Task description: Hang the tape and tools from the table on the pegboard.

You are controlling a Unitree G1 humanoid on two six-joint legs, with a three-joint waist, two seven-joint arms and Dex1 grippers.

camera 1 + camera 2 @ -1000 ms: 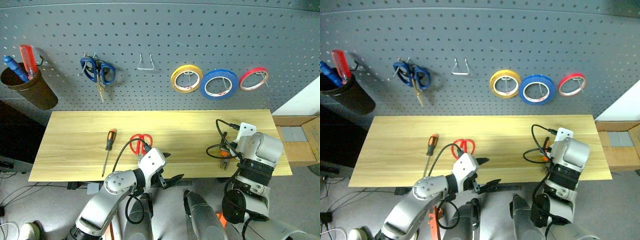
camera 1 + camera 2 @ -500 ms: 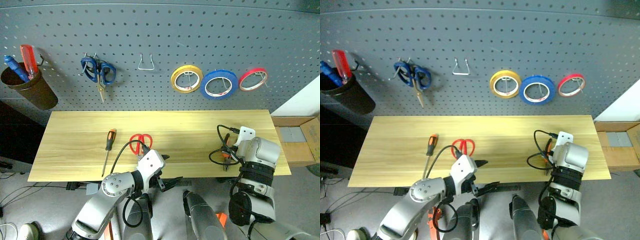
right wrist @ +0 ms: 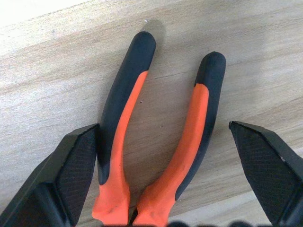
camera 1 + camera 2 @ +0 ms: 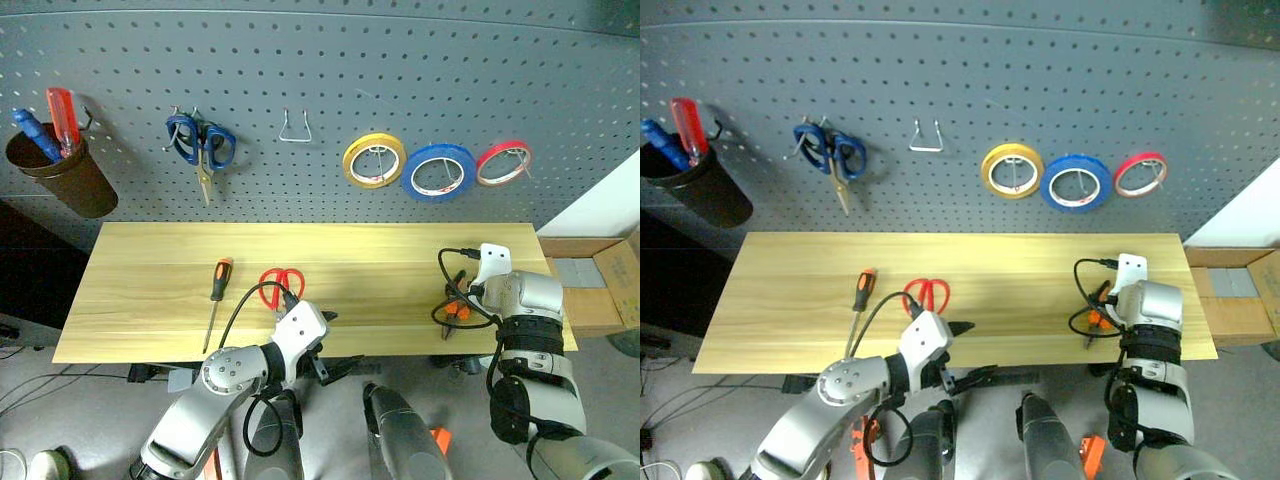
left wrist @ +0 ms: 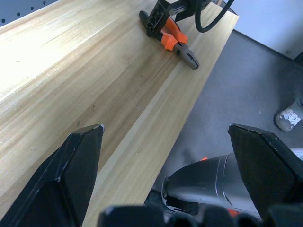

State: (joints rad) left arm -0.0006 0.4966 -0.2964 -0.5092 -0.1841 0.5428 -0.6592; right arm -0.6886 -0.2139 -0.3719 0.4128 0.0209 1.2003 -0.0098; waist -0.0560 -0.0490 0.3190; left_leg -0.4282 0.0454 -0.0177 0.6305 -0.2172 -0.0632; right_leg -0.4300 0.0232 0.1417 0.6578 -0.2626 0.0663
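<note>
One dark grey pegboard fills the wall, and below it runs one long table of pale yellowish wood. On the pegboard hang three rolls of tape in a row: a yellow roll, the larger blue tape and a thin red-pink roll. One brown cup at the board's left end holds two tools, one with a red handle and one with a blue handle; one pair of blue-looped scissors hangs near it, and one bare wire hook sits between those scissors and the rolls. Three tools lie on the table: the scissors with red loops, the small screwdriver just left of them, and the pliers near the right end. The right gripper hangs over the pliers with its two fingers spread wide, one on each side of the two handles, grasping nothing. The left gripper is also released, empty, at the table's front edge.
</note>
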